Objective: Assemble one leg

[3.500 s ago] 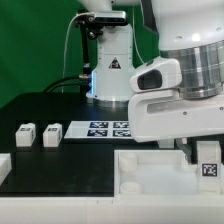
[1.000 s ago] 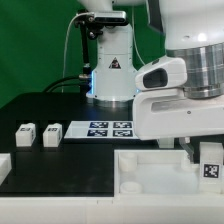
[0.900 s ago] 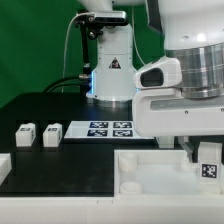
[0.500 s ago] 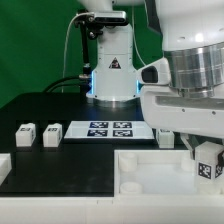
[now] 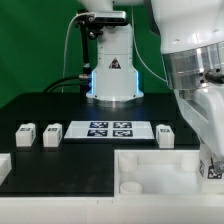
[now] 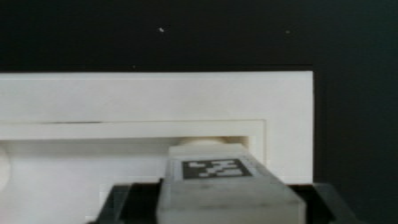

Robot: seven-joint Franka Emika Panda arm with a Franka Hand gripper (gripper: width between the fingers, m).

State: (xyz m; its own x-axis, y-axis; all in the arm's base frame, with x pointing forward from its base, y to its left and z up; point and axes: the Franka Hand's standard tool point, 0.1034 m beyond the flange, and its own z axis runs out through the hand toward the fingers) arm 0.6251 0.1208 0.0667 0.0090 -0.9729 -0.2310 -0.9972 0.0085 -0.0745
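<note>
My gripper (image 5: 213, 172) at the exterior view's right edge is shut on a leg (image 5: 211, 167), a small white block with a black-and-white tag, and holds it over the right end of the large white tray-like part (image 5: 150, 168). In the wrist view the leg (image 6: 221, 183) sits between the two dark fingers (image 6: 128, 205) of the gripper (image 6: 222, 207), with the tray's raised wall (image 6: 160, 108) above it. Three more legs stand on the black table: two at the left (image 5: 25, 132) (image 5: 50, 132) and one right of centre (image 5: 165, 134).
The marker board (image 5: 108, 128) lies on the table between the loose legs. Another white part (image 5: 3, 165) shows at the left edge. The arm's own base (image 5: 110, 70) stands at the back. The tray has a round hole (image 5: 129, 186) near its left corner.
The arm has swung and tilted toward the exterior view's right, carrying the held leg slightly right and down. This uncovered the leg standing right of the marker board.
</note>
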